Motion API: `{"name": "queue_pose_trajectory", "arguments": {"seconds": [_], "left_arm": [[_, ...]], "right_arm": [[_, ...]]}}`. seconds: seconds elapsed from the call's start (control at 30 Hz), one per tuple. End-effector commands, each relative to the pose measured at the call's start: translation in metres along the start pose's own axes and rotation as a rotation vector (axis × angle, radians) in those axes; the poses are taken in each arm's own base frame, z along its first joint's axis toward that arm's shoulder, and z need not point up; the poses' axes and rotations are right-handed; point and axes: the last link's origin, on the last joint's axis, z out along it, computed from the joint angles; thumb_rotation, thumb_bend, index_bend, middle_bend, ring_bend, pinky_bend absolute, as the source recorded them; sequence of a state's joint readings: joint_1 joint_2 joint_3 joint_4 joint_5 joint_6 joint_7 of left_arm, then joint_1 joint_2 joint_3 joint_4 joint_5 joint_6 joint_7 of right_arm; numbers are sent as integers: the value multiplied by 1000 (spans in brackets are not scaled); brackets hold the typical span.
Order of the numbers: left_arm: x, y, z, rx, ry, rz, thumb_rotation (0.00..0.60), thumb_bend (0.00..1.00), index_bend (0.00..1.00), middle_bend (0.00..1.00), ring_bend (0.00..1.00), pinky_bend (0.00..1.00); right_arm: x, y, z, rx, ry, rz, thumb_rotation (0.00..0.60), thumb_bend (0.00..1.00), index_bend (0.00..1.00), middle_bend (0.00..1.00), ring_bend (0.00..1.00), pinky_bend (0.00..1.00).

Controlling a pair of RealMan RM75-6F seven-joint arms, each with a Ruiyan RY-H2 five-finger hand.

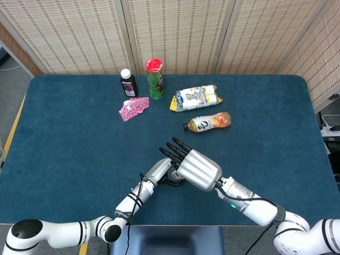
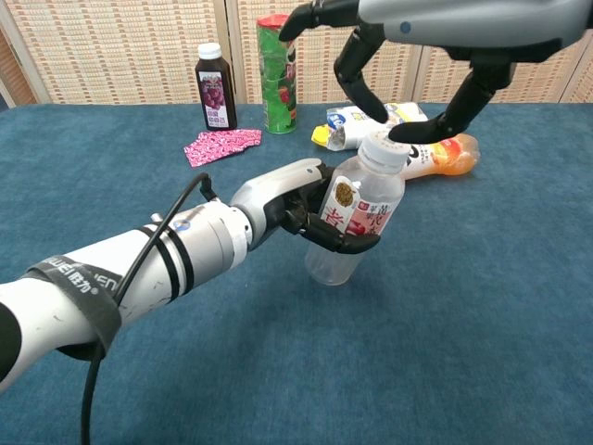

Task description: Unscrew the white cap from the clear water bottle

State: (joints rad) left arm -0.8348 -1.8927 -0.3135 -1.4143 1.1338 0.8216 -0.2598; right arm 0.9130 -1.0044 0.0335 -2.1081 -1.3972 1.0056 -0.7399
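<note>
The clear water bottle (image 2: 359, 215), with a red and white label, stands nearly upright and is gripped around its middle by my left hand (image 2: 289, 198). Its white cap (image 2: 384, 149) points up. My right hand (image 2: 419, 35) hangs directly over the cap with its fingers spread. One dark fingertip (image 2: 374, 108) comes down on the cap's far side, and the thumb tip sits at its right edge. Nothing is held in that hand. In the head view my right hand (image 1: 197, 169) covers the bottle, and my left hand (image 1: 161, 171) shows beside it.
At the back of the blue table (image 1: 74, 138) stand a purple juice bottle (image 1: 128, 83) and a green can with a red lid (image 1: 154, 78). A pink packet (image 1: 134, 108), a yellow and white snack pack (image 1: 196, 97) and a lying orange drink bottle (image 1: 210, 122) are nearby.
</note>
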Motion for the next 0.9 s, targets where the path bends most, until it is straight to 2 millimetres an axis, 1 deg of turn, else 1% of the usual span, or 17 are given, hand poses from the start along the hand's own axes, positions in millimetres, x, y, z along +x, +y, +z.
{"name": "queue_pose_trajectory", "arguments": {"seconds": [0.03,0.07,0.13,0.17,0.27,0.37,0.4,0.43,0.53,0.57,0.6,0.67,0.9], "left_arm": [[1,-2,0,5,4,1,600,353,421,505,271,274],[2,-2,0,6,6,2,600,353,421,505,271,274],[3,-2,0,7,10,2,600,353,421,505,271,274],[4,-2,0,7,11,2,600,353,421,505,270,274],[4,-1,-1,4,11,4,600,353,421,505,271,274],[3,-1,-1,4,10,7,600,352,421,505,271,274],[3,-1,-1,5,10,7,600,353,421,505,271,274],[3,-1,-1,6,10,8,600,353,421,506,271,274],[2,-1,0,8,8,8,600,352,421,505,271,274],[2,-1,0,9,7,8,600,352,421,505,271,274],[2,-2,0,9,7,9,600,353,421,505,271,274],[1,-1,0,9,5,10,600,353,421,505,271,274],[-2,0,0,5,-2,13,600,350,421,506,270,274]], "right_arm": [[-7,10,-11,-45,3,86,600,273,218,26,0,0],[-9,12,-12,-55,-12,108,600,253,125,17,0,0],[-13,15,-15,-70,-53,149,600,209,25,3,0,0],[-15,17,-17,-78,-86,185,600,191,2,0,0,0],[-20,21,-19,-89,-157,248,600,180,0,0,0,0],[-25,25,-18,-95,-187,276,600,180,2,0,0,0],[-26,25,-17,-95,-190,280,600,180,12,0,0,0],[-26,26,-17,-95,-188,284,600,180,52,0,0,0],[-29,28,-15,-99,-174,280,600,180,266,0,0,0],[-29,28,-14,-102,-168,280,600,180,324,0,0,0],[-30,28,-13,-104,-163,279,600,180,360,0,0,0],[-30,28,-12,-108,-156,281,600,179,391,0,0,0],[-29,24,-7,-104,-156,281,600,180,394,0,0,0]]}}
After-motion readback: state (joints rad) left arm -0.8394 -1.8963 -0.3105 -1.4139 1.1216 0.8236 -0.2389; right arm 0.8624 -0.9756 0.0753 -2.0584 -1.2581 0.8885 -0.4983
